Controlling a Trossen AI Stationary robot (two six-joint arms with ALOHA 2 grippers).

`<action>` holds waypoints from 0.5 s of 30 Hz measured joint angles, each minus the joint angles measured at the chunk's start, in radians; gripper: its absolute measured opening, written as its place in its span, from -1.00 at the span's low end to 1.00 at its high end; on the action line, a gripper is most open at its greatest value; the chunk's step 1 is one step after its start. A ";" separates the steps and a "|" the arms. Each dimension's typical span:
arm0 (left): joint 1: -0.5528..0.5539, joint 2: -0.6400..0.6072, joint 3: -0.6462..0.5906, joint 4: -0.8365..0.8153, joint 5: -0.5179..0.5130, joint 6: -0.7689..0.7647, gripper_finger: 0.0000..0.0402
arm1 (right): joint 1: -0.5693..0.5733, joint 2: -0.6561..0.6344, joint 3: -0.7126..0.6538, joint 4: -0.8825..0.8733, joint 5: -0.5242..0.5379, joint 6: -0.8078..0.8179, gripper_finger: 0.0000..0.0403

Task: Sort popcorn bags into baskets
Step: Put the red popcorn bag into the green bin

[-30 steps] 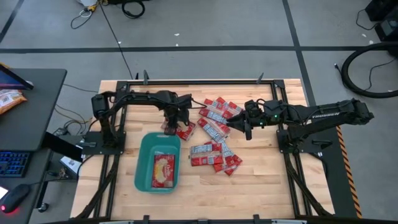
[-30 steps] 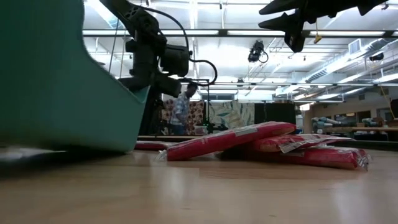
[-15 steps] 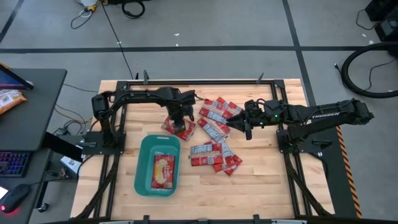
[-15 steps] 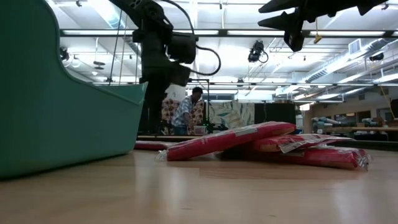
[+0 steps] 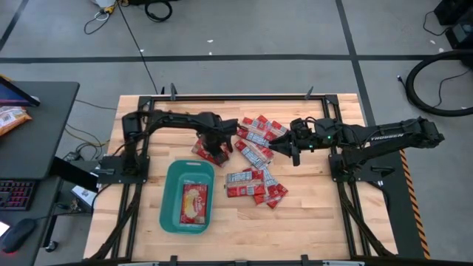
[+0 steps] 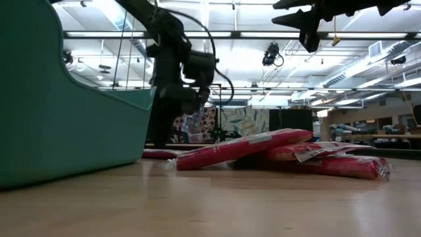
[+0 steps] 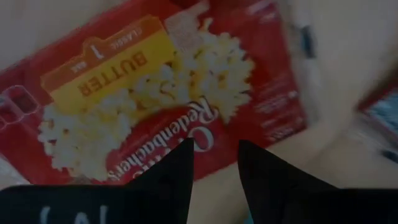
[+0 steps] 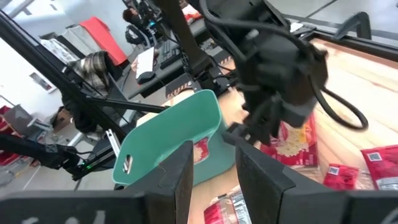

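Left wrist view: popcorn bag [image 7: 168, 93] edges blurred.

light: bright overhead strips, glare in low view | shadows: soft | blur: left wrist view smeared

**Where your two arms are right now**

Your left gripper [image 5: 216, 145] reaches out low over the table, fingers [image 7: 171, 171] a little apart, holding nothing. Your right gripper [image 5: 290, 150] hangs higher, stretched toward the middle, fingers [image 8: 180, 171] parted too.
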 joint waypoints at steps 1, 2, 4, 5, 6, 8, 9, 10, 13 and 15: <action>0.002 0.011 0.000 0.004 -0.007 0.000 -0.36 | 0.000 0.000 0.000 0.003 -0.001 0.000 -0.38; 0.007 0.015 0.000 0.002 -0.011 0.003 -0.36 | 0.000 0.000 0.000 0.003 -0.002 0.000 -0.38; 0.016 0.022 0.002 0.005 -0.036 0.005 -0.36 | 0.000 0.000 0.000 0.003 -0.005 0.000 -0.38; 0.021 0.024 0.002 0.004 -0.050 0.011 -0.36 | 0.000 0.000 0.000 0.003 -0.010 0.002 -0.38; 0.025 0.024 0.002 0.004 -0.079 0.024 -0.36 | 0.000 0.000 0.000 0.003 -0.011 0.004 -0.38; 0.035 0.024 0.002 0.007 -0.132 0.041 -0.36 | 0.000 0.000 0.000 0.002 -0.011 0.007 -0.38; 0.041 0.024 0.002 0.007 -0.160 0.053 -0.36 | 0.000 0.000 0.000 0.001 -0.011 0.007 -0.38; 0.048 0.024 0.002 0.009 -0.179 0.058 -0.36 | 0.000 0.000 0.000 0.001 -0.011 0.008 -0.38; 0.076 0.024 0.001 0.019 -0.222 0.069 -0.36 | 0.000 0.000 0.000 0.001 -0.012 0.009 -0.38; 0.095 0.020 0.000 0.032 -0.215 0.069 -0.36 | 0.000 0.000 0.000 0.000 -0.012 0.014 -0.38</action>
